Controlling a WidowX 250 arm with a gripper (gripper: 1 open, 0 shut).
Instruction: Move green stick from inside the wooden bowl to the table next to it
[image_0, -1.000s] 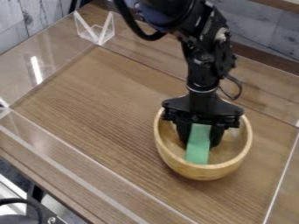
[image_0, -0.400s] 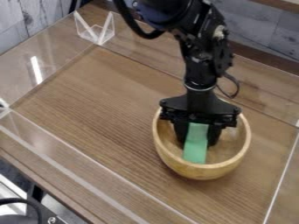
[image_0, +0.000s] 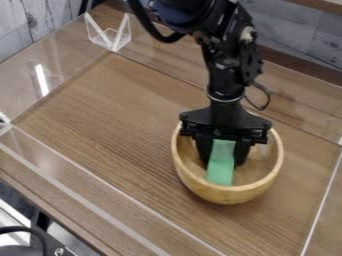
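The wooden bowl (image_0: 195, 172) sits on the table (image_0: 120, 110) at the right front. Inside it, the green stick (image_0: 219, 164) leans steeply, its lower end on the bowl's floor and its upper end between the black fingers. My gripper (image_0: 226, 141) reaches straight down into the bowl from above and is shut on the stick's top. The black arm rises behind it toward the upper middle of the view.
Clear acrylic walls (image_0: 54, 70) run round the tabletop's edges. A small clear bracket (image_0: 107, 35) stands at the back left corner. Bare wood-grain surface lies to the left of the bowl and in front of it.
The bowl, the stick and the gripper have all shifted slightly to the left together. The grip on the stick's top is unchanged.
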